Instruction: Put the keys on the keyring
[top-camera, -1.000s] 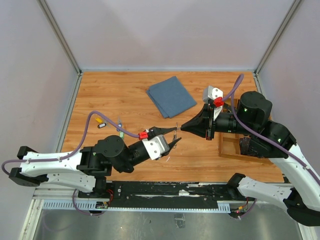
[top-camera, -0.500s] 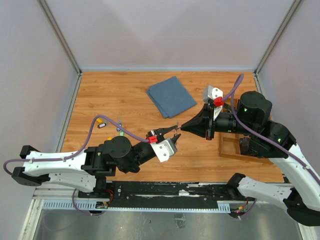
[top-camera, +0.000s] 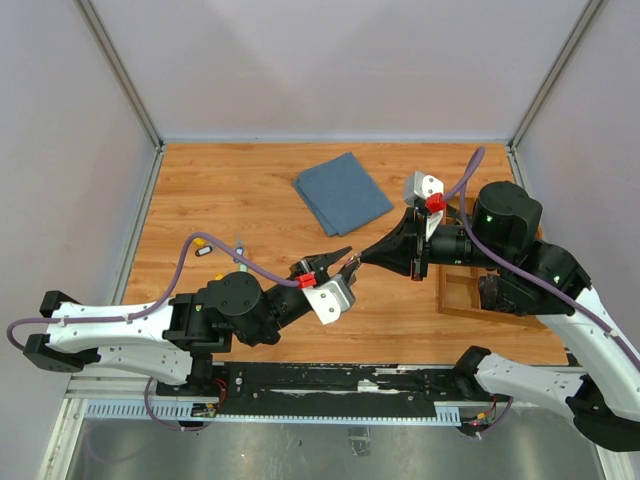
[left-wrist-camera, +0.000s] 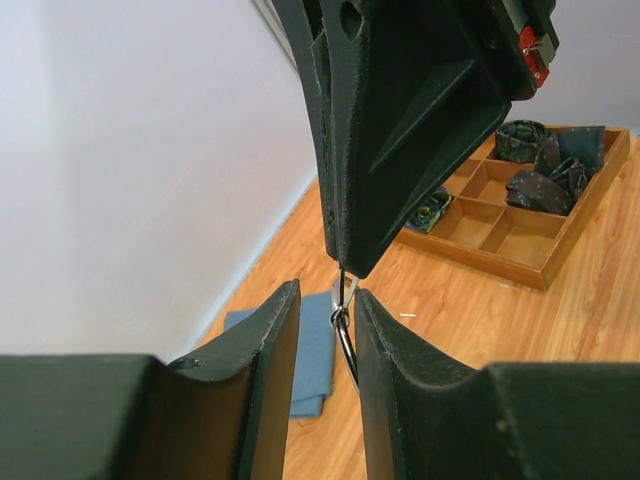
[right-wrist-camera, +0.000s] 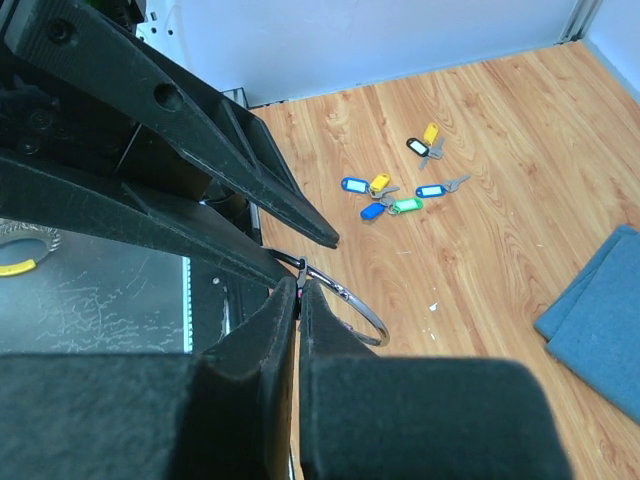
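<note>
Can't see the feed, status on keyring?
Right gripper jaws shut on keyring. Left gripper jaws open astride it. Keys loose on table. Nothing blocking.

Small metal keys (right-wrist-camera: 405, 205) in the upper middle of the right wrist view carry blue, yellow, green and black plastic tags. The thin wire keyring (right-wrist-camera: 358, 300) is silver, the folded cloth (top-camera: 343, 192) slate blue, and the tabletop (top-camera: 220, 195) orange-brown wood grain.

The black two-finger left gripper (top-camera: 343, 264) reaches rightward from a low, folded white-and-black arm, its jaws a narrow gap apart. The black two-finger right gripper (top-camera: 366, 256) points left to meet it almost tip to tip. Its jaws are pressed together, pinching a thin silver wire keyring (right-wrist-camera: 352, 312) that hangs between the left fingers (left-wrist-camera: 262, 350).
</note>
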